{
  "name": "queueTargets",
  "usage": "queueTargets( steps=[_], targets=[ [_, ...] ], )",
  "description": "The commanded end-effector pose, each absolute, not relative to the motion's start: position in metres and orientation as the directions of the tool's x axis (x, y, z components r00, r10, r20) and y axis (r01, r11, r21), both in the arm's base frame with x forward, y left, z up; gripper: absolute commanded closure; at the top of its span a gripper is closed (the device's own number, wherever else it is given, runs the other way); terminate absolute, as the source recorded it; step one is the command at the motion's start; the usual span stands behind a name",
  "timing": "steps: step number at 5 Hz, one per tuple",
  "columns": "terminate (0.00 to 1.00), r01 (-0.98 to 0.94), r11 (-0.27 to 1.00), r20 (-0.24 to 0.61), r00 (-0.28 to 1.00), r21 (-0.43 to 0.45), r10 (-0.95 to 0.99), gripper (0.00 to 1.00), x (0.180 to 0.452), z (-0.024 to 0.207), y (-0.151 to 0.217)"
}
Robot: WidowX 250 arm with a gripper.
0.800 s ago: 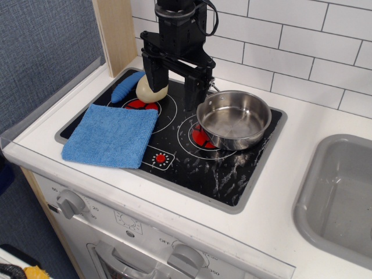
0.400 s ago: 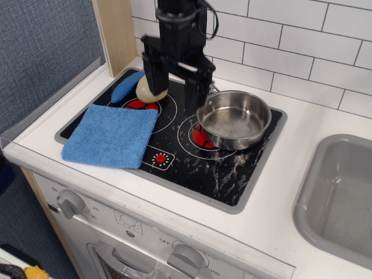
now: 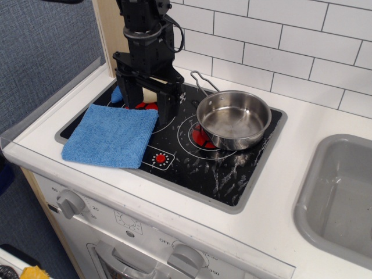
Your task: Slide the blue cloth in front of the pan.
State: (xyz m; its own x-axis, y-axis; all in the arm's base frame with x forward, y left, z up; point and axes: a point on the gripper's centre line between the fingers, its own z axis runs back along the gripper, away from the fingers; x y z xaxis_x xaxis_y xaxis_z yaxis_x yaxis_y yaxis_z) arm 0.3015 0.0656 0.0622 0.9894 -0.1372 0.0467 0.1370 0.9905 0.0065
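The blue cloth (image 3: 111, 136), a square of soft, nubbly terry, lies flat on the front-left corner of the glossy black stovetop (image 3: 232, 174), overhanging its edge onto the white counter (image 3: 279, 215). Well to its right sits the pan (image 3: 234, 118), round polished steel with a thin wire-loop handle. The gripper (image 3: 147, 110) hangs just above the cloth's back edge, its 2 dark fingers spread. Since 0.4 s ago it has moved left from beside the pan, now hiding the cream egg-shaped toy.
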Motion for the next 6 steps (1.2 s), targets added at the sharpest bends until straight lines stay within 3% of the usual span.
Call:
queueTargets(
  steps=[1,3,4,6],
  targets=[
    [0.00,0.109,0.990,0.168,0.978,0.093,-0.124,0.00,0.290,0.053,0.109],
    [0.00,0.051,0.993,0.142,0.988,0.105,-0.066,0.00,0.294,0.039,0.134],
    [0.00,0.041,0.994,0.150,0.987,0.106,-0.057,0.00,0.302,0.045,0.139],
    [0.00,0.048,0.997,0.096,0.994,0.067,-0.054,0.00,0.306,0.017,0.131]
  ],
)
